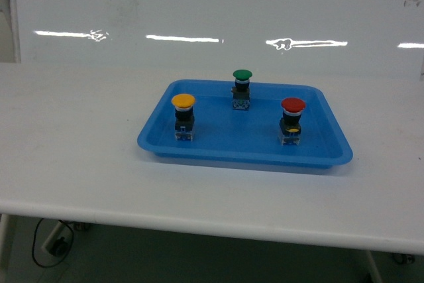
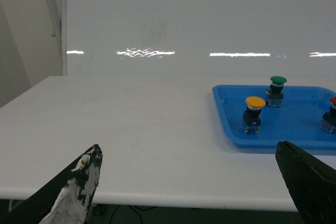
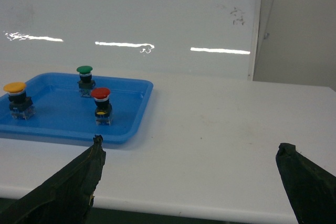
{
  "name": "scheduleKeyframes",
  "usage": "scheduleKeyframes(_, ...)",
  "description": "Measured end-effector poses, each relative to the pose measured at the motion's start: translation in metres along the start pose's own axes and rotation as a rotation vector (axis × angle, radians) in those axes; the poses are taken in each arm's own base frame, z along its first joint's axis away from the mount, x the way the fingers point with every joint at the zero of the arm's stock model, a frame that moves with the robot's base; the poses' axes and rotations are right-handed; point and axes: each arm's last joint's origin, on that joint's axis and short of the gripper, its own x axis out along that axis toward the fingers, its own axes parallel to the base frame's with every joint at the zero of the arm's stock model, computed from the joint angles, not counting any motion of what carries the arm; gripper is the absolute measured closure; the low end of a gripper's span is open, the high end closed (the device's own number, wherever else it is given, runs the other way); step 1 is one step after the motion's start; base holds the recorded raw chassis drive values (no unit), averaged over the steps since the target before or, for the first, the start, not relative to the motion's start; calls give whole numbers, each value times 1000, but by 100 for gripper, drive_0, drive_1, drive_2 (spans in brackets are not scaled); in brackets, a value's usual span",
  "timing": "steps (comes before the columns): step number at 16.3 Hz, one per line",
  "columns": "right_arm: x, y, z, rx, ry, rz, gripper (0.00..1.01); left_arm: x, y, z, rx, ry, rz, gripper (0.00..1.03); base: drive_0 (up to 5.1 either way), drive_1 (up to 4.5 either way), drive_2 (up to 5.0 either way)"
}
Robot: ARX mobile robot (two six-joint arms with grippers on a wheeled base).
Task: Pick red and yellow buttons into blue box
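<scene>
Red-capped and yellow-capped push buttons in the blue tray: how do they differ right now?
The red-capped push button stands on the tray's right side; the yellow-capped push button stands on its left. The red one shows a yellow mark on its black body; the yellow one shows none. Both stand upright inside the blue plastic tray, ungripped.

Three push buttons stood in view: one red button point(image 1: 293, 119), one yellow button point(image 1: 183, 116) and one green button point(image 1: 242, 89), each with a single coloured cap. There was one blue box point(image 1: 199, 148), a shallow tray, and all three buttons stood inside it. One white table point(image 1: 73, 144) carried the tray, and one white wall panel point(image 1: 199, 4) rose behind it
</scene>
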Motion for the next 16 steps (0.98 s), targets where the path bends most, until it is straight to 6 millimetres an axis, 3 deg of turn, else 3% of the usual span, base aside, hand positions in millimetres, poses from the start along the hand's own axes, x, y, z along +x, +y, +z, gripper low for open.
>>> scheduleKeyframes(11, 1, 0, 1, 0, -10, 2, 3, 0, 0, 0, 0, -3, -2, 5, 0, 0, 0)
scheduleKeyframes(14, 19, -5, 9, 1, -34, 36, 3, 23, 2, 13, 8, -46, -12, 5, 0, 0, 0)
scheduleKeyframes(16, 35, -1, 25, 1, -72, 74, 3, 47, 4, 29, 16, -68, -20, 5, 0, 0, 0)
